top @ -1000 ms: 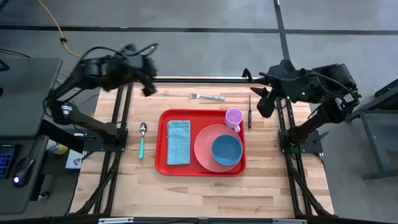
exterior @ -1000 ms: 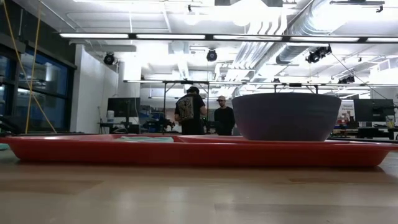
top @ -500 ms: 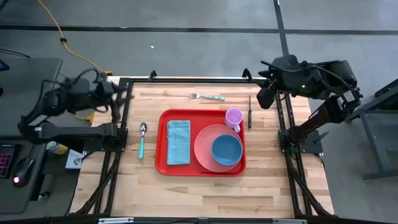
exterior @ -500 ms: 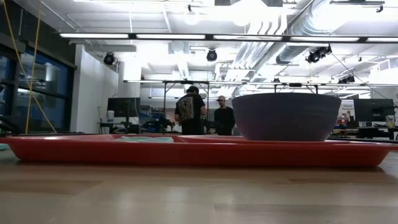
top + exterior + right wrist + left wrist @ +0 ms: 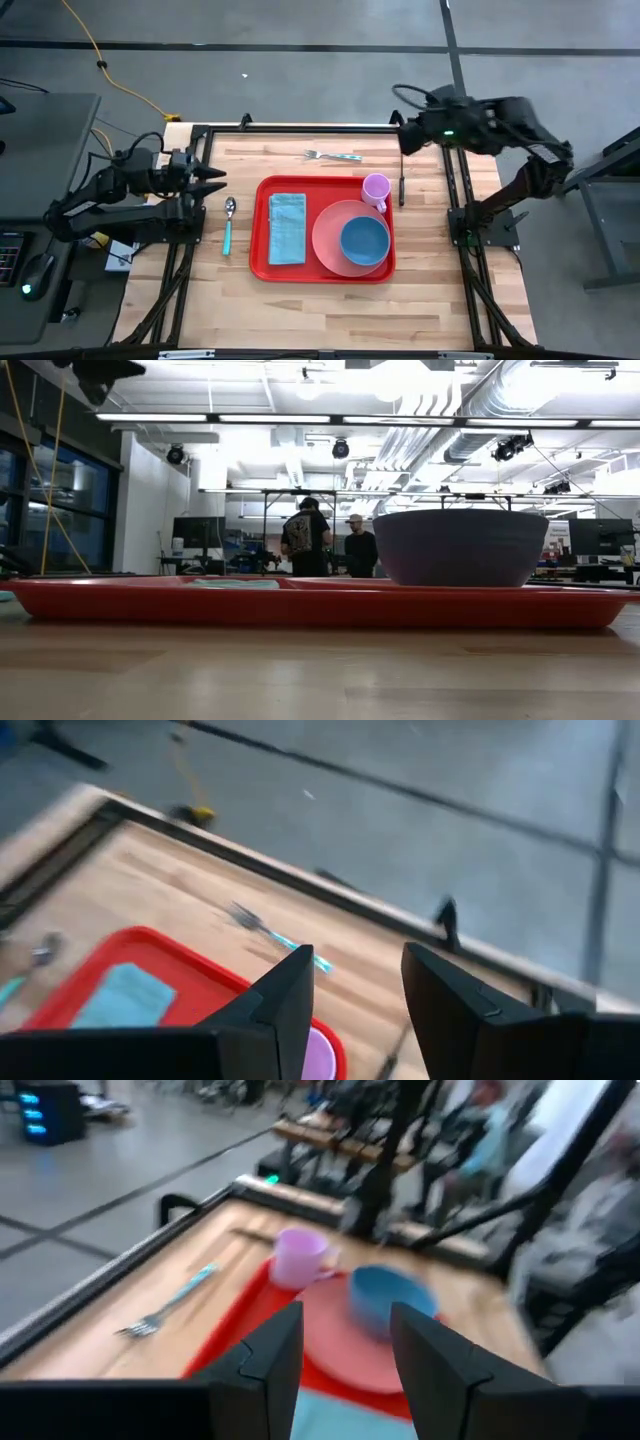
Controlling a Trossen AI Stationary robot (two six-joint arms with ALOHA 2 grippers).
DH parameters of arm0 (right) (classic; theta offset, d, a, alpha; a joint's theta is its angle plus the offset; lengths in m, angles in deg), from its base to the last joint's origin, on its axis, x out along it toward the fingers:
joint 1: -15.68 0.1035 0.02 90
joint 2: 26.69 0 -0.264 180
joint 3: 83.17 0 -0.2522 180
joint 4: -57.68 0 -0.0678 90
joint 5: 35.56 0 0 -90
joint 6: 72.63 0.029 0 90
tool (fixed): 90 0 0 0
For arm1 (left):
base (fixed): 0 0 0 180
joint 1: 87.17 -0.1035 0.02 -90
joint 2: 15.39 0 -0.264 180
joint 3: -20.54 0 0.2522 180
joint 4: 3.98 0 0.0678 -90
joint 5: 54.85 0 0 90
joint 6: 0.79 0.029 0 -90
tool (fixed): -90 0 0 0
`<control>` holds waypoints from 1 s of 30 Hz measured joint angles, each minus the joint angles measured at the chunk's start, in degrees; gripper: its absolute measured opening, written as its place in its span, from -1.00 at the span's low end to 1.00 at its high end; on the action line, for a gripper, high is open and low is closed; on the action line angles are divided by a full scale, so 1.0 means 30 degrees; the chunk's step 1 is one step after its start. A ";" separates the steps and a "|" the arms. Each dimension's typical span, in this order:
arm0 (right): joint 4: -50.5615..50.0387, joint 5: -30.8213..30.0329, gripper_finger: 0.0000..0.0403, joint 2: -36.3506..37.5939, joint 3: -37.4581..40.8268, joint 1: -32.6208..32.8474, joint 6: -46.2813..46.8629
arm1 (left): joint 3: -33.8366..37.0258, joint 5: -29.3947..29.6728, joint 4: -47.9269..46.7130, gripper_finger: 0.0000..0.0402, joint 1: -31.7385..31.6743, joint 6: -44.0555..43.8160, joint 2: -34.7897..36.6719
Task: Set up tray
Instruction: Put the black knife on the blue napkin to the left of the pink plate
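Both end effectors flank the tray (image 5: 262, 262), empty-fingered, apart.

Left gripper (image 5: 215, 180) and right gripper (image 5: 403, 135) hover with fingers parted, empty.

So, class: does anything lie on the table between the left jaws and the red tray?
Yes. A spoon lies on the wood between the left gripper and the tray's left rim, touching neither.
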 joint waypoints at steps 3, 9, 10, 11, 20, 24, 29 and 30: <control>0.0056 0.0455 -0.34 0.0272 0.2562 -0.1114 0.1798 | 0.0589 -0.1051 0.1750 -0.10 0.0000 -0.1335 0.0404; 0.0074 0.2653 -0.34 0.1354 0.7910 -0.3203 0.4879 | 0.0868 -0.1925 0.1539 -0.10 0.0000 -0.1147 0.1557; 0.0153 0.3319 -0.34 0.1612 0.8894 -0.3527 0.5355 | 0.0868 -0.1910 0.1434 -0.10 0.0000 -0.1053 0.1878; 0.0381 0.3964 -0.34 0.1875 0.9856 -0.3795 0.5746 | 0.0868 -0.1887 0.1288 -0.10 0.0000 -0.0916 0.2231; 0.7602 0.7096 -0.34 0.5148 1.6921 -0.4734 0.6332 | 0.0813 -0.1084 -0.0905 -0.10 0.0000 -0.0804 0.4939; 0.9236 0.7842 -0.34 0.6183 1.9066 -0.5126 0.6891 | 0.0819 -0.1524 -0.1171 -0.10 0.0000 -0.0711 0.4815; 1.0521 0.9453 -0.32 0.6607 2.1260 -0.6069 0.6602 | 0.0941 -0.1494 -0.1129 -0.10 0.0000 -0.0658 0.4786; 1.0761 0.9776 -0.31 0.6594 2.1612 -0.6309 0.6367 | 0.0941 -0.1486 -0.1124 -0.10 0.0000 -0.0658 0.4798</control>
